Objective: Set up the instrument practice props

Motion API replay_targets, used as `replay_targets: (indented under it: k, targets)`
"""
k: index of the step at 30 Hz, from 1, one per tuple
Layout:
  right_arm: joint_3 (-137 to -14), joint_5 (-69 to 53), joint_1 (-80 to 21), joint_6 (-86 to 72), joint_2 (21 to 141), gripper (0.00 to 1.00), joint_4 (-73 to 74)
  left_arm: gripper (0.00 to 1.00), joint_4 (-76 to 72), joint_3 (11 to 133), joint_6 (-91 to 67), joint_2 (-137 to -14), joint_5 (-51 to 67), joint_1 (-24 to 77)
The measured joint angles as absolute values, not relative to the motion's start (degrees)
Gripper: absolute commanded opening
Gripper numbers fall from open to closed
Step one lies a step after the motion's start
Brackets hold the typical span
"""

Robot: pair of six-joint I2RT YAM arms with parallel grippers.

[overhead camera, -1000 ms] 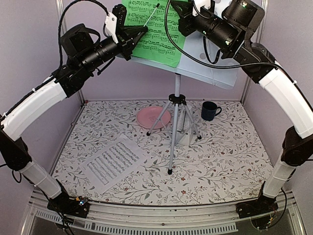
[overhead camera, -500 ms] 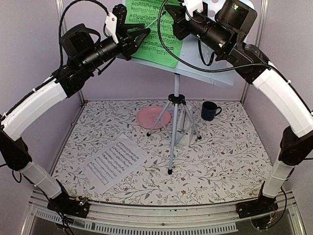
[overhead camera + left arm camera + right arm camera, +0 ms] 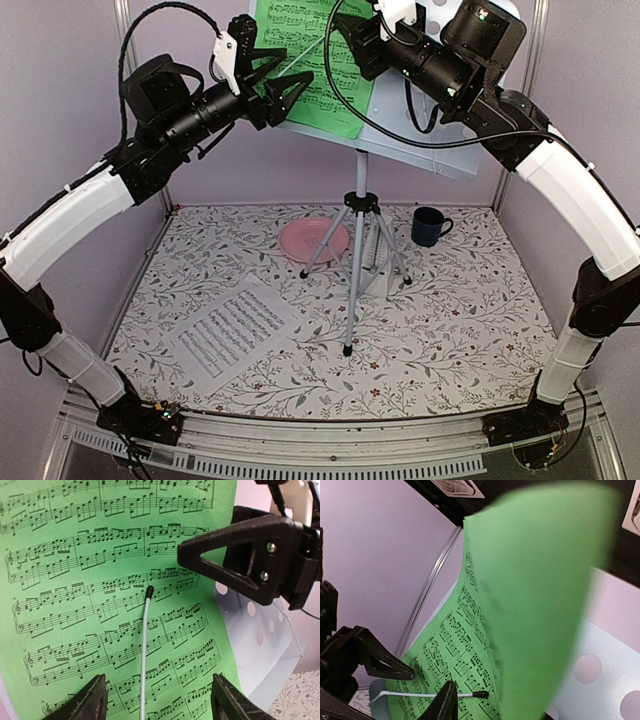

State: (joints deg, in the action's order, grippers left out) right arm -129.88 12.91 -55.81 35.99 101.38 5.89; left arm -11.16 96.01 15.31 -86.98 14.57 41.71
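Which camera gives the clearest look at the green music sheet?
The left wrist view: the green music sheet fills it, flat and sharp. The top view shows the sheet small on the stand, partly hidden. The right wrist view shows it blurred up close.

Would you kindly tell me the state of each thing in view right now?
music stand, upright on tripod legs
green music sheet, on the stand's desk
white music sheet, flat on the table
left gripper, open
right gripper, at green sheet's top, grip unclear
dark blue mug, upright
pink plate, empty
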Motion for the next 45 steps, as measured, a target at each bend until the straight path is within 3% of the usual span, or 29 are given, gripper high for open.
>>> replay_targets:
  k: [4, 13, 32, 37, 40, 45]
  targets:
    - [-129.9, 12.9, -55.8, 35.7, 101.4, 0.64, 5.9, 0.77, -10.8, 93.7, 14.7, -84.0, 13.2, 41.7]
    - [-128.6, 13.0, -55.8, 33.1, 98.7, 0.97, 6.0, 0.8, -8.4, 90.2, 13.9, -76.6, 8.6, 41.7]
    - [-106.5, 11.4, -56.7, 21.4, 73.9, 0.99, 11.2, 0.8, 8.1, 67.9, -0.8, -61.0, 1.1, 39.6]
    - [-96.0, 9.7, -56.7, 17.3, 68.7, 0.99, 14.4, 0.77, 11.9, 57.3, -8.3, -60.3, 8.6, 31.5]
    - [-91.7, 7.3, -56.7, 15.0, 66.8, 0.99, 17.4, 0.74, 10.9, 50.2, -10.9, -62.0, 18.9, 24.2]
    - [-87.4, 2.8, -56.7, 11.7, 62.8, 0.99, 21.8, 0.7, 7.6, 45.6, -12.0, -72.1, 33.1, 14.9]
